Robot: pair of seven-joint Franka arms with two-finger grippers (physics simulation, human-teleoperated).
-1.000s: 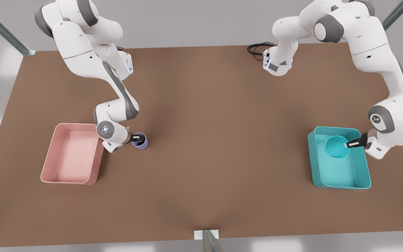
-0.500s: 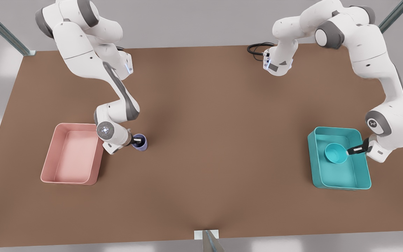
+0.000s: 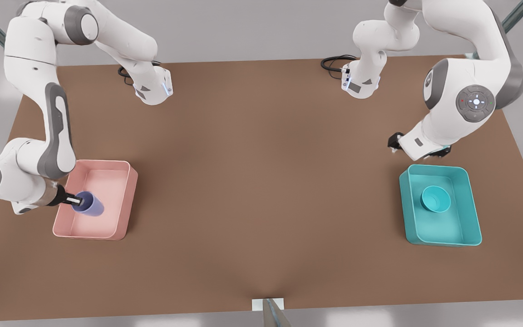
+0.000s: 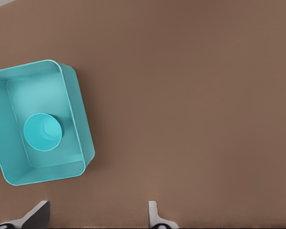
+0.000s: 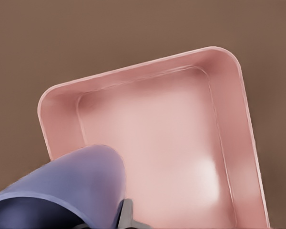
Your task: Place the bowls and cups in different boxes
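While the right gripper (image 3: 74, 200) holds the purple cup (image 3: 88, 204) over the pink box (image 3: 125, 200), we note its fingers are closed on the cup's rim, one of them showing beside the cup wall in the right wrist view (image 5: 127, 214). The cup (image 5: 62, 191) hangs tilted above the box floor (image 5: 157, 143), towards the side of the box on the front view's left, and does not appear to rest on it.

The left gripper (image 3: 418, 152) sits high above the table (image 3: 261, 181), just beyond the far edge of the teal box (image 3: 470, 213). Its fingers (image 4: 153, 214) are spread wide and carry nothing. The teal bowl (image 3: 436, 199) rests upright inside that box, clear of the walls; the left wrist view shows the same (image 4: 43, 131). We judge that half of the task complete, and this arm waits.

For the step in hand, we recommend the right arm bring the cup nearer the middle of the pink box, lower it close to the floor, and level it before opening. A release from the present tilt risks the cup rolling or tipping against the near wall.
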